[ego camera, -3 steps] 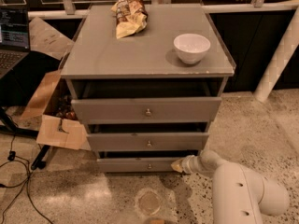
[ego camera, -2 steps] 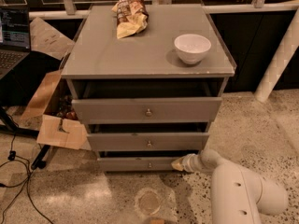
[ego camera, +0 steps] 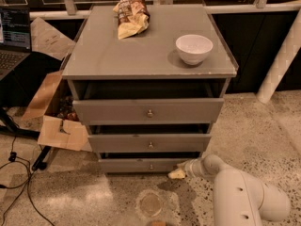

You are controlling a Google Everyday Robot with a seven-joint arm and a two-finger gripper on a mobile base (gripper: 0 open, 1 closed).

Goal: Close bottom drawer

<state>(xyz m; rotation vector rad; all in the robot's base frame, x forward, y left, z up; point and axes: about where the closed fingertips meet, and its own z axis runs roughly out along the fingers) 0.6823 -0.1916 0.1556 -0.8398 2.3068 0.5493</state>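
Observation:
The bottom drawer (ego camera: pixel 141 165) is the lowest, narrowest grey front of the cabinet, with a small brass knob (ego camera: pixel 151 166). It stands pulled out a little, with a dark gap above it. My gripper (ego camera: pixel 178 173) is low at the drawer's right front corner, at the end of my white arm (ego camera: pixel 235 192), close to or touching the drawer face. The middle drawer (ego camera: pixel 149 143) and top drawer (ego camera: pixel 148 111) also stand partly out.
A white bowl (ego camera: pixel 194 48) and a chip bag (ego camera: pixel 130 14) sit on the cabinet top. An open cardboard box (ego camera: pixel 54 117), cables and a laptop (ego camera: pixel 14 36) are at the left. A round mark (ego camera: pixel 150 204) shows on the floor in front.
The gripper has stayed at the bottom drawer's right corner; the drawer front looks pushed in only slightly, if at all.

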